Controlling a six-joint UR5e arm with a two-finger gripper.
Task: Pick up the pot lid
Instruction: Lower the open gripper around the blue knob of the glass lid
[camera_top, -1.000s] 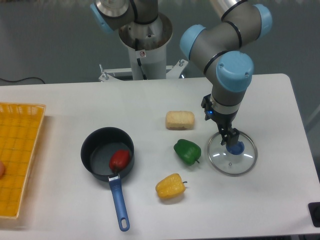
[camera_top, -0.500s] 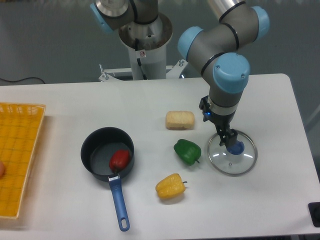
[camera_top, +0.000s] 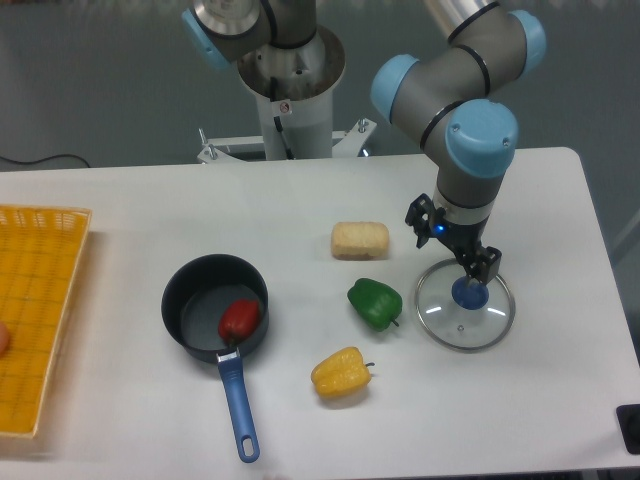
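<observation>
A white table (camera_top: 110, 270) runs back to a dark background (camera_top: 90, 80), where part of a second arm (camera_top: 205, 40) with a pale blue band shows. The gripper (camera_top: 453, 246) reaches down from the top right of the view, its fingers spread apart. The lid (camera_top: 464, 325), clear with a pale rim and a blue knob (camera_top: 470, 293), lies flat on the table, on the camera side of the fingers. From this angle the fingers seem to be above its far edge, though their height is hard to judge.

Left of the fingers in the view is a tan block (camera_top: 360, 240); nearer the camera come a green pepper (camera_top: 375, 303), close beside the lid, and a yellow pepper (camera_top: 341, 373). Farther left of them sits a black pan (camera_top: 190, 305), a red pepper (camera_top: 239, 320) inside, its blue handle (camera_top: 238, 405) pointing towards the camera. Farthest left from the fingers is an orange crate (camera_top: 45, 300), cut off by the frame.
</observation>
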